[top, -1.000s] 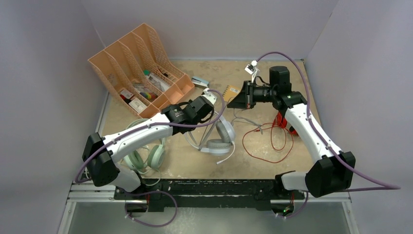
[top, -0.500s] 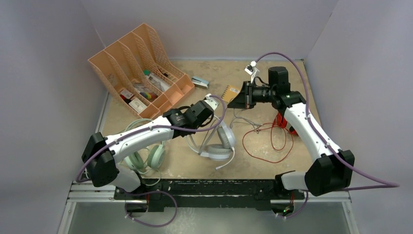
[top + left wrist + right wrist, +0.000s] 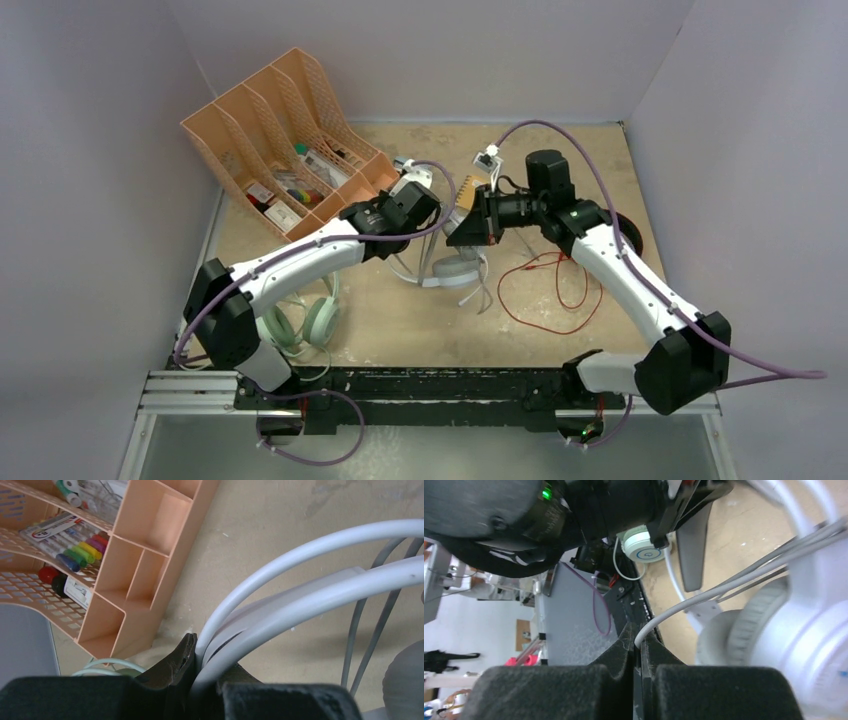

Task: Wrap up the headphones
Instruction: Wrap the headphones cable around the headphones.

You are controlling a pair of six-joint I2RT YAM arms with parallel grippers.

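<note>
A tan table (image 3: 400, 330) sits boxed by 3 pale lilac walls, with a peach organizer (image 3: 280, 130) at its back left. In front of the organizer lies the mint headset (image 3: 300, 325). Just right of the organizer, the left gripper (image 3: 200, 665) clamps the band of the white headset (image 3: 455, 272). The band arcs up toward the organizer, cups lowest. Further right, the right gripper (image 3: 638, 647) pinches the grey cord (image 3: 694, 600). The red cord (image 3: 545, 295) loops beyond.

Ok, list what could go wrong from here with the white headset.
1. The right gripper pinches the grey cord only at its fingertips; a tug might slip it free.
2. The left gripper clamps the band of the white headset close beside the right one, so the wrists may bump.
3. The loose red cord lies nearby and could tangle in.
</note>
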